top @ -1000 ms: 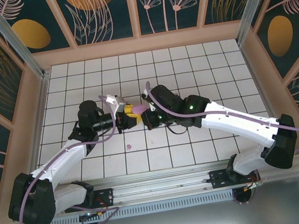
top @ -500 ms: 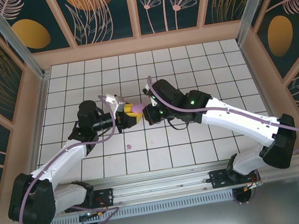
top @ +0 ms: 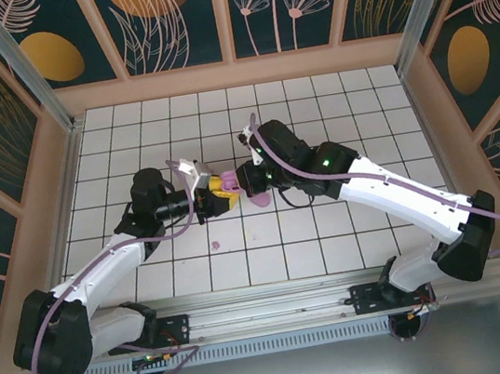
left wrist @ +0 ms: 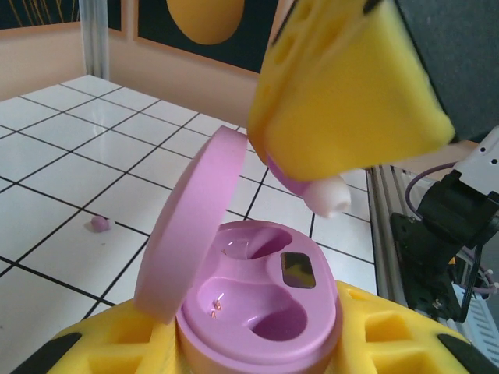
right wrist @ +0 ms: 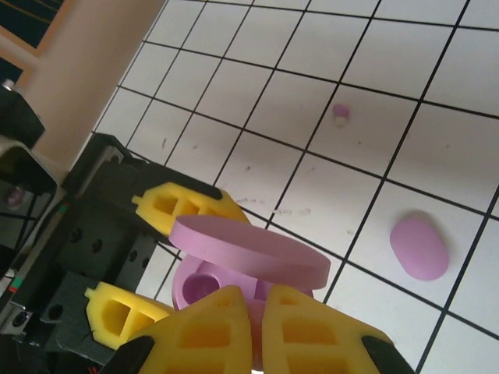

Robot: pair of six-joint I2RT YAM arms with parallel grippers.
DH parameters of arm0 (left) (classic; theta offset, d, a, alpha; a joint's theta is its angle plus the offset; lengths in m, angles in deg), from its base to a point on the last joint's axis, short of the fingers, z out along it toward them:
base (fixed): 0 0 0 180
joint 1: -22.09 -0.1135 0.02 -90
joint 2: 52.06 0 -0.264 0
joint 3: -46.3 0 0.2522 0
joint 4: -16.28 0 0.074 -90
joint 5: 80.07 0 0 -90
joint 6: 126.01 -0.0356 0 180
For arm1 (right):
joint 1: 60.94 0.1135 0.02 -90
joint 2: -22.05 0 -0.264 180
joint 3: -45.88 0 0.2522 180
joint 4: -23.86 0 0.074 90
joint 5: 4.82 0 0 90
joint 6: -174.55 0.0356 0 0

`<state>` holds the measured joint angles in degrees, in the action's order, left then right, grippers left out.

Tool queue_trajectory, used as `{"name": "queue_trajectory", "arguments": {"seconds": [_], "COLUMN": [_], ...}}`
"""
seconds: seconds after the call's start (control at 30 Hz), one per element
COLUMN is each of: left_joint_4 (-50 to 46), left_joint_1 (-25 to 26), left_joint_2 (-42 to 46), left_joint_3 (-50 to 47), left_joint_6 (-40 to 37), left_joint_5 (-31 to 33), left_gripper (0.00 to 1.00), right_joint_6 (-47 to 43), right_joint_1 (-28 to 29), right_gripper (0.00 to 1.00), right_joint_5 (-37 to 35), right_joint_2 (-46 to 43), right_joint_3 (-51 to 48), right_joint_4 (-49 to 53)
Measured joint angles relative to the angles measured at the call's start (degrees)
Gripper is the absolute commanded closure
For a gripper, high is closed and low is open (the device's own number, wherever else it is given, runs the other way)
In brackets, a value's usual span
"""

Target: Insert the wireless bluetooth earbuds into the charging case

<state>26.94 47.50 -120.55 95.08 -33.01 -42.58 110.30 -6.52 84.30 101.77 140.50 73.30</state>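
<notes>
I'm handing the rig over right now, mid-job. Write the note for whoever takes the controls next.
Left tool: shut on the open pink-purple plastic charging case, with its lid raised.
Right tool: shut on one tiny pink-purple earbud with a white tip, held just above the case.
A second tiny pink-purple earbud lies on the white tiled floor. A larger pink-purple oval also lies on the tiles.
Done: case open, one earbud picked up.
Left: both wells look empty. Seat the held earbud, then fetch the loose one.
</notes>
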Motion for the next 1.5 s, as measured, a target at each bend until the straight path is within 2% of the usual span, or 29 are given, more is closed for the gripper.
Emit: {"name": "queue_trajectory", "arguments": {"seconds": [0.73,1.07,1.5], "left_joint_4": [-3.2,1.4,4.6], "left_joint_1": [0.0,0.0,0.0], "left_joint_2": [0.0,0.0,0.0], "left_joint_3": [-0.5,-1.6,-1.6], "left_joint_6": [1.2,3.1,3.9], "left_joint_5": [0.5,-1.1,-2.6], "left_gripper": [1.0,1.0,1.0], "right_joint_6": [-4.7,-7.3,-9.7], "right_joint_1": [2.0,5.2,6.5], "right_gripper": [0.93,0.92,0.92], "right_joint_5": [-7.4,-10.8,-13.6], "right_joint_2": [5.2,5.8,6.2], "right_joint_3": [2.4,2.8,6.3], "right_joint_4": [1.8,3.7,8.0]}}
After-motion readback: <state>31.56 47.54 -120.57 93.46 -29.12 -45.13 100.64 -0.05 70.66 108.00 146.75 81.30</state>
